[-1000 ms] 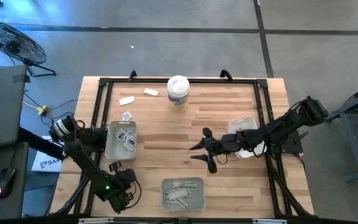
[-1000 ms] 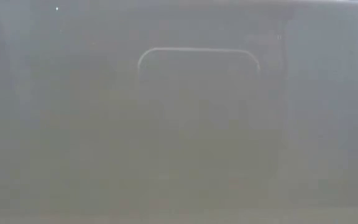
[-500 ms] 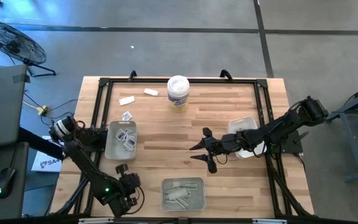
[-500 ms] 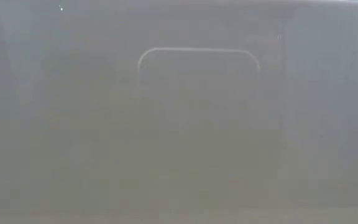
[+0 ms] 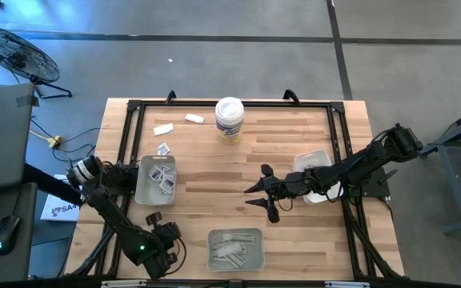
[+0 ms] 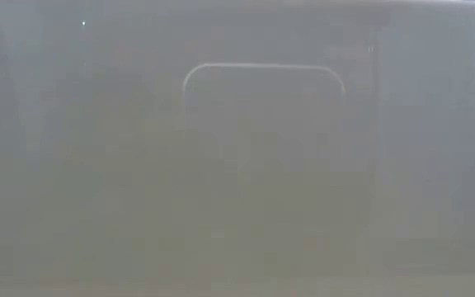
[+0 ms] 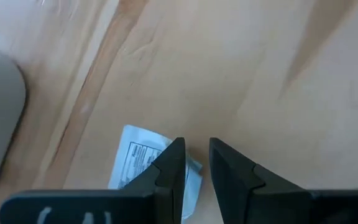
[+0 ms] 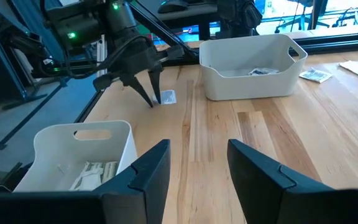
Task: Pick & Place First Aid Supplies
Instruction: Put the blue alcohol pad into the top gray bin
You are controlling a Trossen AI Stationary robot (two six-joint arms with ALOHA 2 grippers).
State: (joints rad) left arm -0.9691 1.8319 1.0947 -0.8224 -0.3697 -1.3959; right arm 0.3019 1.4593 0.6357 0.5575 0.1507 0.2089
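A small white packet (image 7: 143, 163) lies flat on the wooden table (image 5: 286, 144), just in front of the left tray (image 5: 155, 180). The left gripper (image 7: 196, 163) stands over it, one fingertip (image 7: 173, 160) touching it, the jaws narrowly apart, pinching nothing. Well beyond the tray, at mid-table, the right gripper (image 5: 261, 192) hovers partly open and empty.
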